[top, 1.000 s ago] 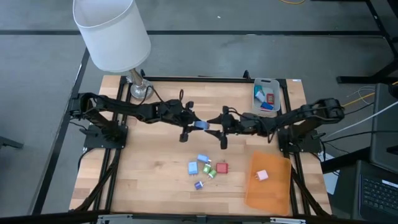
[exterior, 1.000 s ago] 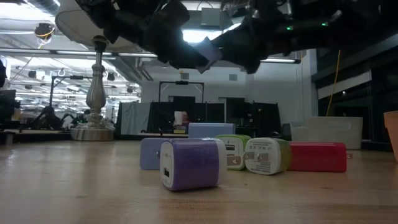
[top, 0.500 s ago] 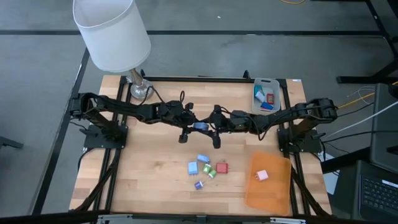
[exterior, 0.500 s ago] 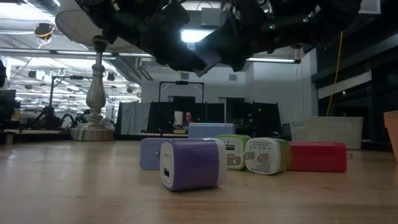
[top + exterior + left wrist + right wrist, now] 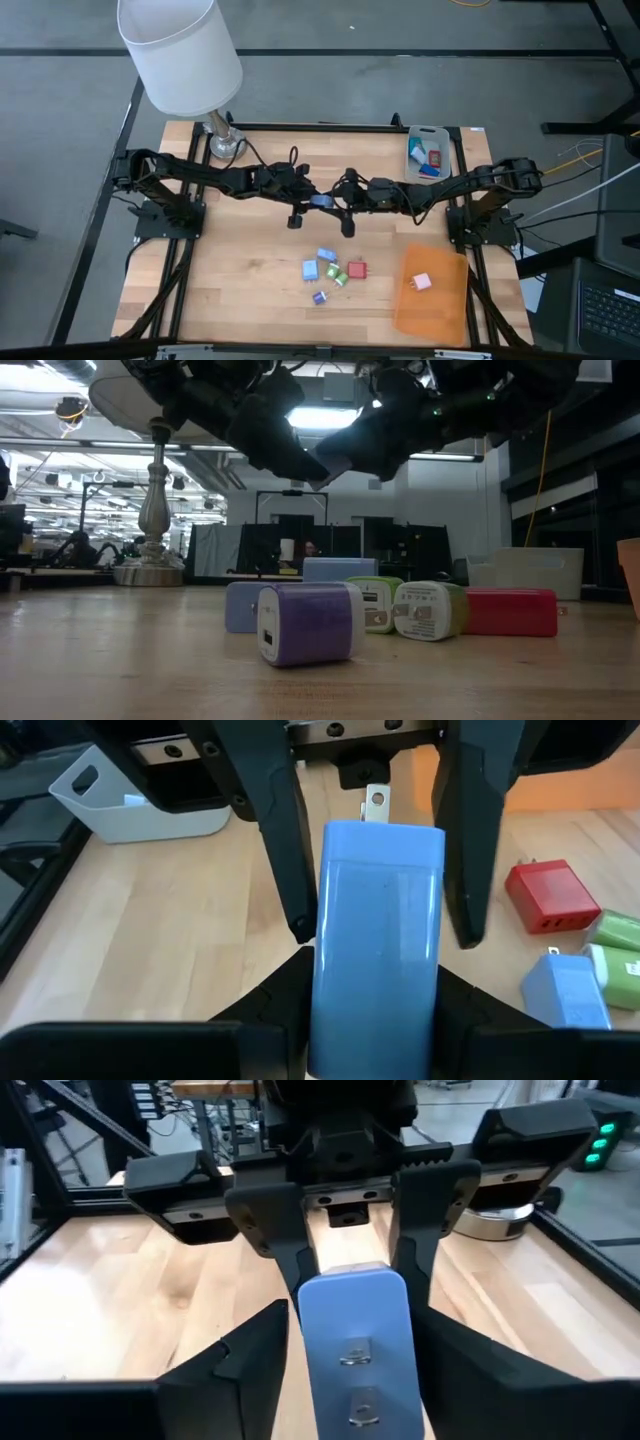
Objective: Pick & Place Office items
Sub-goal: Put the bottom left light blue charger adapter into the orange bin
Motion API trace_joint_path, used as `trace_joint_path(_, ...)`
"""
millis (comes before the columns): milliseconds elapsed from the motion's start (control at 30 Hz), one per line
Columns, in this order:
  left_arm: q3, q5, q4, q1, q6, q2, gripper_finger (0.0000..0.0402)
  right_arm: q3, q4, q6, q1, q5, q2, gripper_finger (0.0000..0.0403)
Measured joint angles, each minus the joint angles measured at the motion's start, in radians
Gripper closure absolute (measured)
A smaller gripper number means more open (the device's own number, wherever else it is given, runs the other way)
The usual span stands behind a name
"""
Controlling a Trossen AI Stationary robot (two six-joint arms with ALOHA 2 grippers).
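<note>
Left gripper (image 5: 311,203) is pinching the blue charger block (image 5: 321,202) in mid-air at the centre of the high view, above the worktop (image 5: 250,260), and your right gripper (image 5: 338,205) has come nose to nose with it. In the left wrist view the right gripper's fingers (image 5: 272,820) stand spread on either side of the blue charger block (image 5: 378,935), not touching it; its prongs point toward the right arm. You look to be mid-handover. The next move calls for pressing the right gripper together squarely on the block's free end, and only then spreading the left. The grey tray (image 5: 441,135) at the upper right already holds a few pieces. The remaining office items (image 5: 331,272) sit clustered below centre, and a pink one (image 5: 422,282) rests in the orange bin (image 5: 436,310) at lower right.
</note>
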Motion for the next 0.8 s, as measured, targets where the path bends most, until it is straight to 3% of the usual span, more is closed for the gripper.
trace_joint_path(200, 0.000, 0.003, -0.004, 0.001, -0.017, 0.000, 0.0290, -0.001, -0.002, -0.042, 0.001, 0.020, 0.000, 0.0283)
trace_joint_path(433, 0.000, -0.009, -0.004, 0.002, -0.008, 0.000, 0.0284, -0.001, -0.005, -0.048, 0.002, 0.041, 0.001, 0.0282)
trace_joint_path(667, 0.001, -0.153, -0.033, -0.007, 0.037, -0.018, 0.0201, -0.005, -0.218, -0.017, 0.003, 0.186, -0.053, 0.0282)
trace_joint_path(800, 0.003, -0.206, -0.054, -0.029, 0.046, -0.070, 0.0177, -0.006, -0.354, 0.004, 0.006, 0.247, -0.137, 0.0282)
